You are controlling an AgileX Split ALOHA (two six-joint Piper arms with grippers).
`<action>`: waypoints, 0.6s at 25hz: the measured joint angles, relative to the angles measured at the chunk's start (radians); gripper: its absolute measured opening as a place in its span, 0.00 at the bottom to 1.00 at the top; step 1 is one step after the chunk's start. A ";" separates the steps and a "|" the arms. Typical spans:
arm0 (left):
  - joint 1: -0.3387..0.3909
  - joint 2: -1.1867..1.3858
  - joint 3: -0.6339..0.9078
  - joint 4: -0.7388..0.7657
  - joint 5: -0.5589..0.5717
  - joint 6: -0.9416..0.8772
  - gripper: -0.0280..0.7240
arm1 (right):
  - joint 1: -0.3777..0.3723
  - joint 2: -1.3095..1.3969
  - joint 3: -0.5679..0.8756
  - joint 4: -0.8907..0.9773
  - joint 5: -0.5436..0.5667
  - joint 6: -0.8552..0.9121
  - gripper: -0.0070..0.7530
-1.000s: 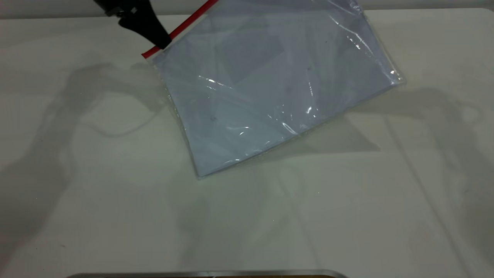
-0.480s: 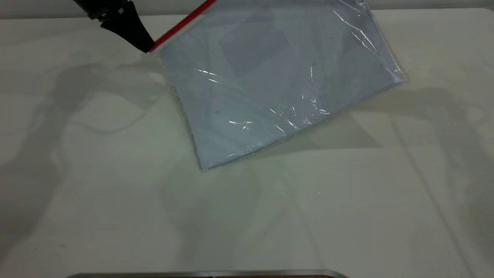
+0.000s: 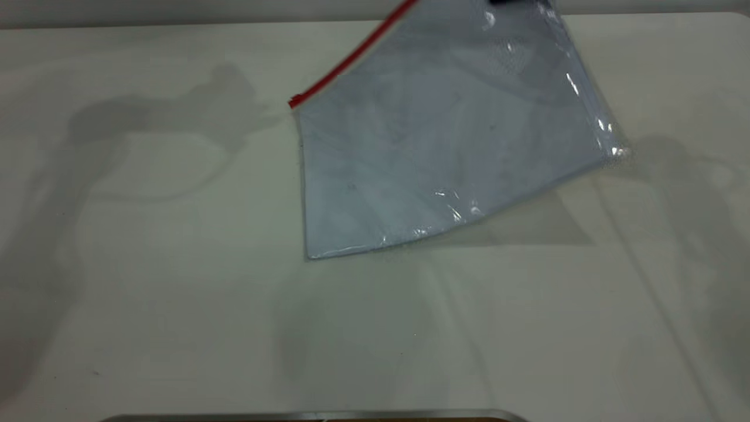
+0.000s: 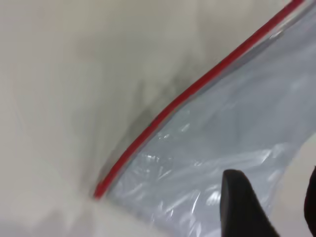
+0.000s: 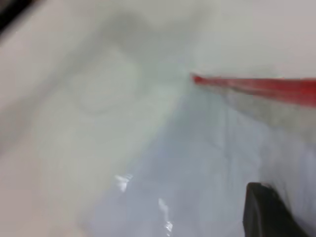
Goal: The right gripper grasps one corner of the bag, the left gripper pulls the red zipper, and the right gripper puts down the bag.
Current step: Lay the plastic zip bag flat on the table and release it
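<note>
Scanning from the left, bare counter [image 3: 146,264] gives way to the red zipper [image 3: 345,61] rising toward the far edge. The left end effector [image 4: 274,207] hangs spread beside the bag [image 3: 433,158], holding nothing. The bag hangs tilted, its lower corner on the counter, with only a pale sheet visible inside. At the top right, the right end effector [image 3: 515,3] pinches the bag's corner. Released abruptly, the slick bag could slide or flop askew.
</note>
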 joint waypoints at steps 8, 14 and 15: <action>0.000 -0.213 0.000 -0.068 0.000 -0.053 0.55 | -0.002 0.000 0.012 -0.528 -0.380 0.443 0.57; -0.002 -0.373 0.003 -0.022 0.000 -0.251 0.55 | -0.007 -0.065 0.012 -0.843 -0.030 1.063 0.57; -0.002 -0.404 0.003 0.008 0.000 -0.290 0.55 | -0.007 -0.076 0.012 -0.850 0.073 1.094 0.56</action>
